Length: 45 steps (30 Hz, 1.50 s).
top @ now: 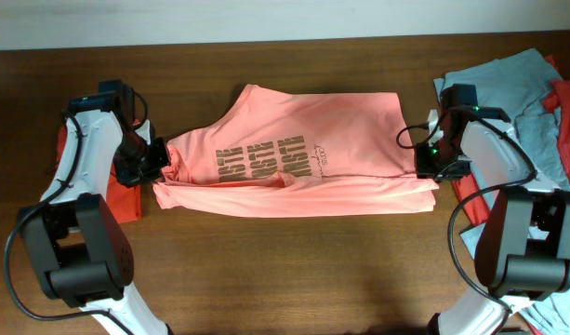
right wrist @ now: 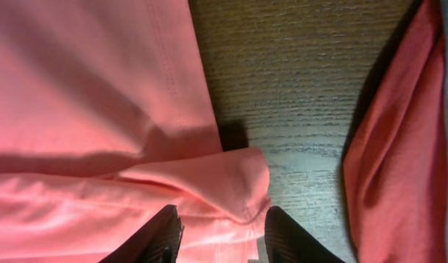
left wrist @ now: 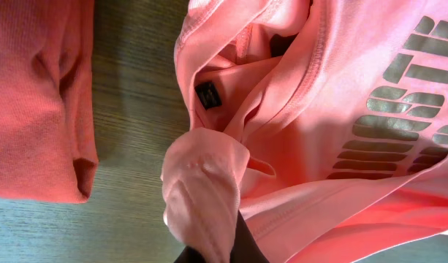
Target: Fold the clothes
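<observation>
Overhead: salmon-pink T-shirt (top: 312, 186) lying spread across table (top: 285, 279), lower edge doubling over. Left gripper (top: 160, 163) pinching collar-end bunch. Right gripper (right wrist: 222, 213) straddling hem corner, fingers spread, not clamping. Risk: one-sided pull skewing fold, loose corner slipping out.

You can count four garments: one salmon-pink T-shirt (top: 303, 158), one orange-red shirt (top: 126, 201), one grey-blue shirt (top: 522, 93), one red shirt (top: 569, 112).

Soft, even light; wrist views slightly blurred, with dark shadows.

Salmon-pink T-shirt (top: 350, 121) with greyish, perhaps metallic lettering (top: 266, 160); dark wood-grain table (top: 266, 270).
</observation>
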### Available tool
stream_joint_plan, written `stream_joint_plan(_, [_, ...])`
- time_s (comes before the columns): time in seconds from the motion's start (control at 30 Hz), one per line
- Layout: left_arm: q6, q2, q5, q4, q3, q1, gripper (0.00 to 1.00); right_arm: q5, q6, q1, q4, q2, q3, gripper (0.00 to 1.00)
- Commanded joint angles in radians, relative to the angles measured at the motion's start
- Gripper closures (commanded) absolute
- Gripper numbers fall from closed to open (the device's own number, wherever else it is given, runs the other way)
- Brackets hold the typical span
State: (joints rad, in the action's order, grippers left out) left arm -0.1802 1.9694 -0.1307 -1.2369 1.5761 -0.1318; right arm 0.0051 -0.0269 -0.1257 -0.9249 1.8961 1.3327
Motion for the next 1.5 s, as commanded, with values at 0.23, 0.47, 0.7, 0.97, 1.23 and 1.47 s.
stream_joint_plan(0.23, [-0.009,-0.013,-0.007,-0.001,-0.001,-0.006,0.98,-0.002,0.008,-0.006,-0.002,0.086,-0.007,0.94])
stream_joint_plan(0.47, [-0.009,-0.013,-0.007,0.000,-0.001,-0.006,0.99,-0.002,0.028,-0.005,-0.012,0.049,0.037,0.96])
stream_joint_plan(0.7, [-0.010,-0.013,-0.007,0.011,-0.001,-0.006,0.99,-0.033,0.027,-0.005,0.014,0.036,0.141,0.96])
stream_joint_plan(0.97, [-0.010,-0.013,-0.007,0.027,-0.001,-0.006,0.99,-0.103,0.027,-0.005,0.097,0.037,0.143,0.91])
stream_joint_plan(1.23, [-0.010,-0.013,-0.007,0.029,-0.001,-0.006,0.99,-0.103,0.027,-0.005,0.084,0.042,0.143,0.64])
stream_joint_plan(1.47, [-0.010,-0.013,-0.006,0.030,-0.001,-0.006,0.99,-0.104,0.027,-0.005,-0.006,0.042,0.143,0.63])
